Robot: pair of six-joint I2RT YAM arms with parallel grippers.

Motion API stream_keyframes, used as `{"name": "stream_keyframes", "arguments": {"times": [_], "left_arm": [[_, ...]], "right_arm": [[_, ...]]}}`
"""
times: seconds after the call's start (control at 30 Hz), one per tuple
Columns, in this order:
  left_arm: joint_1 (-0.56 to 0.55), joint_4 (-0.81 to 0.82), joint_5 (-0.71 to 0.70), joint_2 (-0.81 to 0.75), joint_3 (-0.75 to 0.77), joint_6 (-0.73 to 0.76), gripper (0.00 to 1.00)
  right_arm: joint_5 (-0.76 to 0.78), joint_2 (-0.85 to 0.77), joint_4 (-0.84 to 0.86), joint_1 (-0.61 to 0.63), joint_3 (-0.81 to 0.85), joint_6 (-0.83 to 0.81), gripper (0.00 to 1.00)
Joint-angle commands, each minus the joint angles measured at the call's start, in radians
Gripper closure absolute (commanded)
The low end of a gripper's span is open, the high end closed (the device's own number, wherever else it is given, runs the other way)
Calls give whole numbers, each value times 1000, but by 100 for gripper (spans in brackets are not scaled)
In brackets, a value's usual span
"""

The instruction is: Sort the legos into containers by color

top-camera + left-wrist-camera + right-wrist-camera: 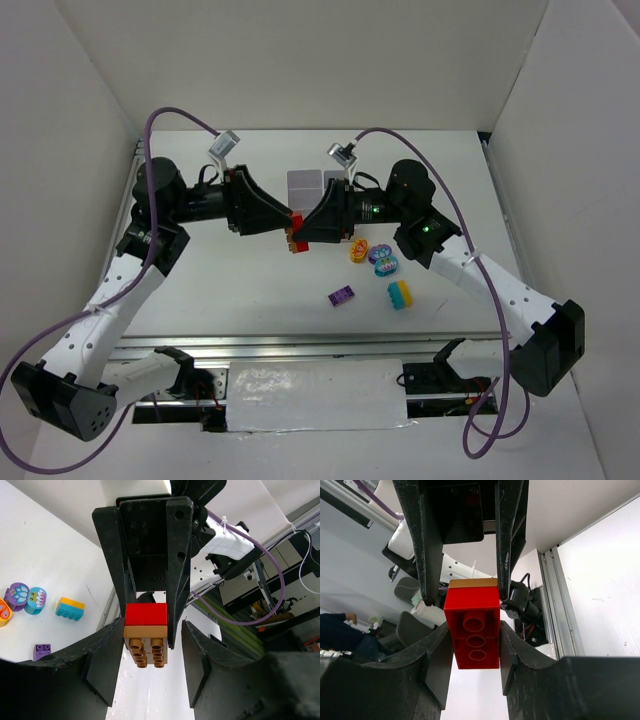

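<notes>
Here, glossy red brick [474, 640] joined to tan-orange brick [145, 652]; right claw [474, 632] clamps red brick; left claw [152, 632] grip unclear.

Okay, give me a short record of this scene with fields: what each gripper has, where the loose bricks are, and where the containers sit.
Left gripper: around the tan brick; a gap shows on one side, so the grip is unclear
Right gripper: shut on the red brick
Joined bricks: red and tan stacked together, held between both grippers
Loose bricks: purple brick, teal and yellow brick, rounded printed pieces, all on the table, right of centre
Containers: white, behind the grippers, contents hidden
</notes>
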Motion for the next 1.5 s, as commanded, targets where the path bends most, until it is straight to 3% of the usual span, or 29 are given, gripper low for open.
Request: {"name": "stream_keyframes", "arguments": {"times": [0.0,0.23,0.37,0.57,0.73,0.77,0.83,0.87,1.47], "left_arm": [[-9,68,39,-14,2,4,40],[-11,77,45,-9,-1,-4,38],[-11,103,53,-8,-12,-21,32],[-12,97,56,-9,-22,-15,36],[-12,113,64,-8,-23,-22,56],[-12,115,64,-6,-21,-24,72],[-14,115,65,-3,-15,-25,85],[-14,115,67,-3,-12,-24,99],[-12,166,191,1,5,-26,100]], "right_arm": [[3,-1,68,7,22,14,100],[8,-4,66,7,27,10,100],[22,-8,83,7,21,16,100],[26,-15,106,9,25,19,100],[22,-12,120,9,18,25,100],[20,-12,123,9,15,24,100],[18,-10,131,7,7,28,100],[15,-9,134,9,5,30,100],[-101,-70,36,-114,-47,-96,100]]}}
